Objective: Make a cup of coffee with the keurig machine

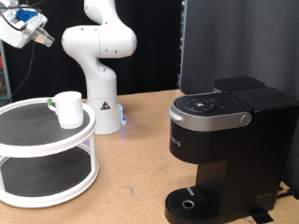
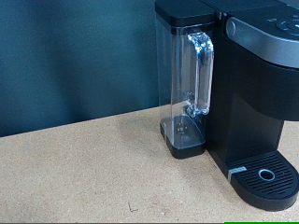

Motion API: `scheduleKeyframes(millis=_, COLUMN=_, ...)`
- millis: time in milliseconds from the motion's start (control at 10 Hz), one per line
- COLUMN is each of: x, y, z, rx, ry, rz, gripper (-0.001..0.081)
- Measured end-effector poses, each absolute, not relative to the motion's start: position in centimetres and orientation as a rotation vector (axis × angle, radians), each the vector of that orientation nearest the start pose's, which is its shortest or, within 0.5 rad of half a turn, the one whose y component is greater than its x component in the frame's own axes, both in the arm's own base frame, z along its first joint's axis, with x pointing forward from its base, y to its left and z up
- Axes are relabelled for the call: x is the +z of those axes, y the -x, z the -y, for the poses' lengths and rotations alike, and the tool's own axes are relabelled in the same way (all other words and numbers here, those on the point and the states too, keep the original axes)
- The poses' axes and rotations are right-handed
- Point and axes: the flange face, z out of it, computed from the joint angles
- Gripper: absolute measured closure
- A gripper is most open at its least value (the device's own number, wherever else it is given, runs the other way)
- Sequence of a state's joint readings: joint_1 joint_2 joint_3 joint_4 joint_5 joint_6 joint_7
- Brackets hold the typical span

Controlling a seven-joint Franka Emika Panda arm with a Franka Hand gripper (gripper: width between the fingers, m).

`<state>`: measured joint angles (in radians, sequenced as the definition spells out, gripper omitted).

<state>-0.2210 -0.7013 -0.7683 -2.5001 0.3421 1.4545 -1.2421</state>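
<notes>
The cup, a small white mug, stands on the top tier of a white round two-tier stand at the exterior view's left. The keurig machine stands at the exterior view's right with its lid down, a silver-grey handle and an empty round drip tray. My gripper hangs high at the exterior view's top left, above and apart from the cup, with nothing seen in it. In the wrist view the keurig machine shows with its clear water tank; my fingers do not show there.
The white arm base stands behind the stand on the brown table. A small green thing lies beside the cup on the top tier. A dark panel stands behind the machine.
</notes>
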Motion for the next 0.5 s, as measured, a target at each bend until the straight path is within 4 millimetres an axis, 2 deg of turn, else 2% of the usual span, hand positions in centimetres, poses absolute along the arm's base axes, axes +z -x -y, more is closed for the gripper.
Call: scheduleKeyframes(millis=500, x=42.0, y=-19.3, z=25.7, rx=-0.544, ry=2.206, rz=0.531, gripper=0.0805)
